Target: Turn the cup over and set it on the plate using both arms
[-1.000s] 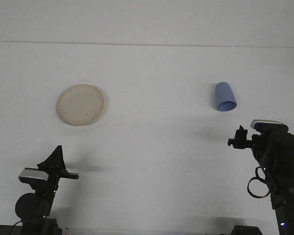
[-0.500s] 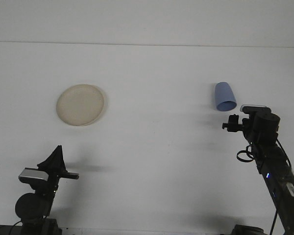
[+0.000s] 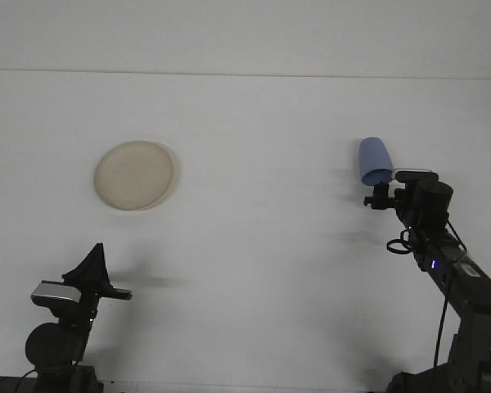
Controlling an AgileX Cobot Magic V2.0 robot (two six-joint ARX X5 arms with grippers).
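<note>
Two black grippers: right gripper (image 3: 380, 196) just under the cup (image 3: 375, 161), finger state impossible to tell; left gripper (image 3: 94, 274) low at near left, likewise unclear. Smooth blue tapered cup lying on its side, far right of white table (image 3: 254, 246). Round beige plate (image 3: 135, 175) well apart, left.

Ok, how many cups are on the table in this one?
1. A blue cup lies on the table's right side, just beyond the right gripper. None sits on the beige plate at left.
</note>
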